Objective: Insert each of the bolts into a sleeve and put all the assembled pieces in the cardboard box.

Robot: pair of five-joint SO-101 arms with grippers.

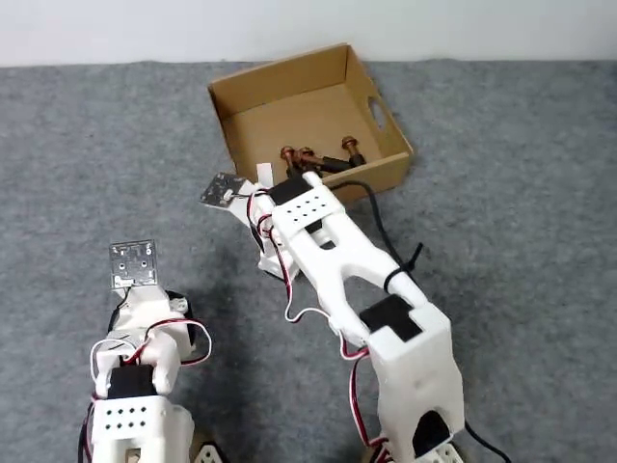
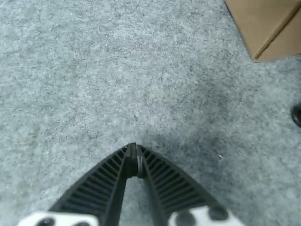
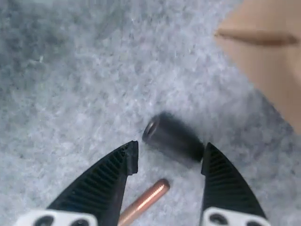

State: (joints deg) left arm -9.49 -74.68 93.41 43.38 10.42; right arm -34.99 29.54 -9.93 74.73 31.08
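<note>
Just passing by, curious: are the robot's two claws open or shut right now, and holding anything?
Left gripper: shut, holding nothing.
Right gripper: open, holding nothing; a black sleeve and a copper bolt lie loose beneath it.

The cardboard box (image 1: 289,116) sits at twelve o'clock on the table (image 1: 501,193), with the assembled pieces (image 1: 323,160) inside toward six. A sleeve (image 3: 173,139) lies beside a bolt (image 3: 145,201) nearby.

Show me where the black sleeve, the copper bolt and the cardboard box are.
black sleeve (image 3: 173,140), right wrist view, middle of its side.
copper bolt (image 3: 143,201), right wrist view, on its visible shaft.
cardboard box (image 1: 284,82), high view, inner face of its far wall.
</note>
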